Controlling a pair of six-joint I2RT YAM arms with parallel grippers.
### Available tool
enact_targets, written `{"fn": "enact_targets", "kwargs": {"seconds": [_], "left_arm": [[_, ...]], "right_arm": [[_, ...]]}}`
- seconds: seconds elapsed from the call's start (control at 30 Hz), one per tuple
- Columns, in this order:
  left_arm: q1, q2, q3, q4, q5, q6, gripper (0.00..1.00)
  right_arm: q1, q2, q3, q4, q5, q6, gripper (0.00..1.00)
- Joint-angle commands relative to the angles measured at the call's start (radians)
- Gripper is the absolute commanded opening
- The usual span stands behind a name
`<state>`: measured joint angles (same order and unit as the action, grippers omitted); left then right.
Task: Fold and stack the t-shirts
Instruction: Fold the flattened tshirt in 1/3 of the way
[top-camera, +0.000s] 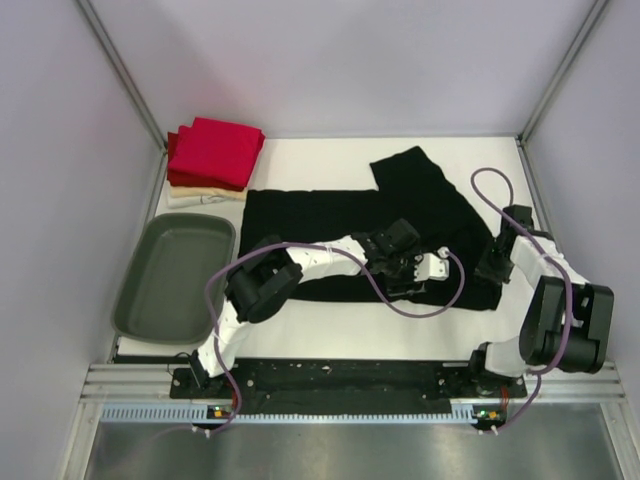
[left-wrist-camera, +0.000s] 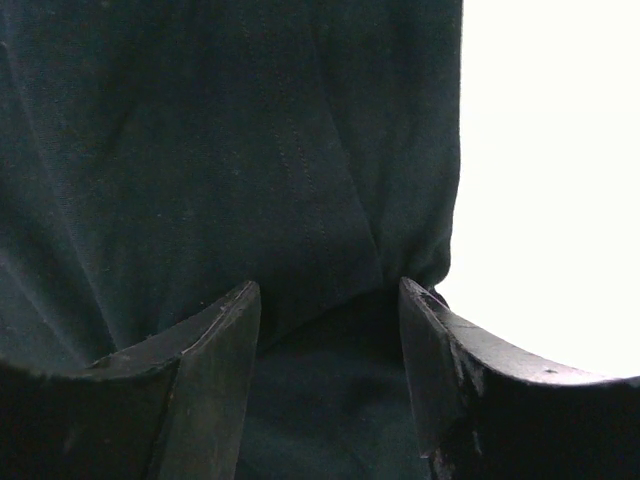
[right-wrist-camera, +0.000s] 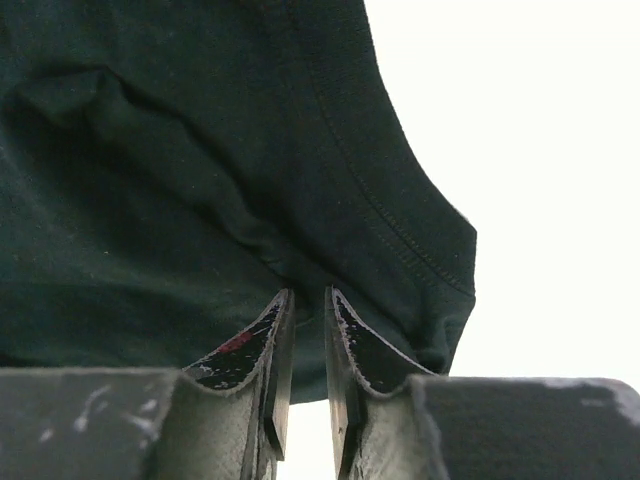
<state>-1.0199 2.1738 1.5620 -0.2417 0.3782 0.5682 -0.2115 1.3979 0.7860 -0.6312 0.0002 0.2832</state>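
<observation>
A black t-shirt (top-camera: 330, 215) lies spread and partly doubled over on the white table (top-camera: 330, 325). My left gripper (top-camera: 405, 275) is open over its near right part; in the left wrist view the left gripper (left-wrist-camera: 328, 300) has wide-apart fingers (left-wrist-camera: 220, 340) with black cloth (left-wrist-camera: 200, 150) between and under them. My right gripper (top-camera: 495, 270) is at the shirt's right near corner; in the right wrist view the right gripper (right-wrist-camera: 308, 297) is slightly open at a fold of the black t-shirt (right-wrist-camera: 150, 200) beside its stitched hem. Folded red t-shirts (top-camera: 215, 150) lie on a cream one (top-camera: 200, 197) at the back left.
A grey oval tub (top-camera: 172, 275) stands at the left near side. Frame posts and pale walls close in the table at left, right and back. Purple cables loop over the shirt near both grippers. Bare table (left-wrist-camera: 550, 150) shows right of the cloth.
</observation>
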Motion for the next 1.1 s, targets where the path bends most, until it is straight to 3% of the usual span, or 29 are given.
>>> {"fn": "enact_targets", "kwargs": {"seconds": [0.0, 0.13, 0.2, 0.23, 0.3, 0.4, 0.5, 0.77, 0.93, 1.07], "left_arm": [[0.003, -0.049, 0.117, -0.206, 0.080, 0.042, 0.64], [0.007, -0.103, 0.278, -0.454, 0.160, 0.107, 0.71], [0.012, -0.141, 0.323, -0.555, 0.189, 0.140, 0.73], [0.015, -0.163, 0.329, -0.612, 0.188, 0.157, 0.74], [0.027, -0.206, 0.320, -0.715, 0.139, 0.171, 0.74], [0.081, -0.310, 0.131, -0.739, -0.014, 0.168, 0.72], [0.179, -0.443, -0.104, -0.702, -0.151, 0.202, 0.72], [0.585, -0.670, -0.426, -0.624, -0.252, 0.335, 0.71], [0.621, -0.715, -0.675, -0.464, -0.415, 0.444, 0.73], [0.653, -0.686, -0.741, -0.332, -0.476, 0.427, 0.73]], "right_arm": [[-0.012, -0.034, 0.061, -0.005, 0.033, 0.005, 0.24], [-0.012, -0.144, 0.071, -0.019, 0.119, 0.030, 0.45], [-0.020, -0.213, 0.062, -0.033, 0.173, 0.059, 0.60], [-0.037, -0.249, 0.052, -0.036, 0.176, 0.085, 0.67], [-0.104, -0.315, 0.023, -0.041, 0.111, 0.138, 0.73], [-0.216, -0.408, -0.066, -0.042, 0.028, 0.236, 0.73], [-0.220, -0.470, -0.157, -0.029, 0.003, 0.332, 0.73], [-0.220, -0.390, -0.266, 0.066, -0.025, 0.442, 0.72], [-0.218, -0.268, -0.269, 0.123, -0.011, 0.452, 0.66], [-0.218, -0.195, -0.248, 0.134, -0.005, 0.415, 0.49]]}}
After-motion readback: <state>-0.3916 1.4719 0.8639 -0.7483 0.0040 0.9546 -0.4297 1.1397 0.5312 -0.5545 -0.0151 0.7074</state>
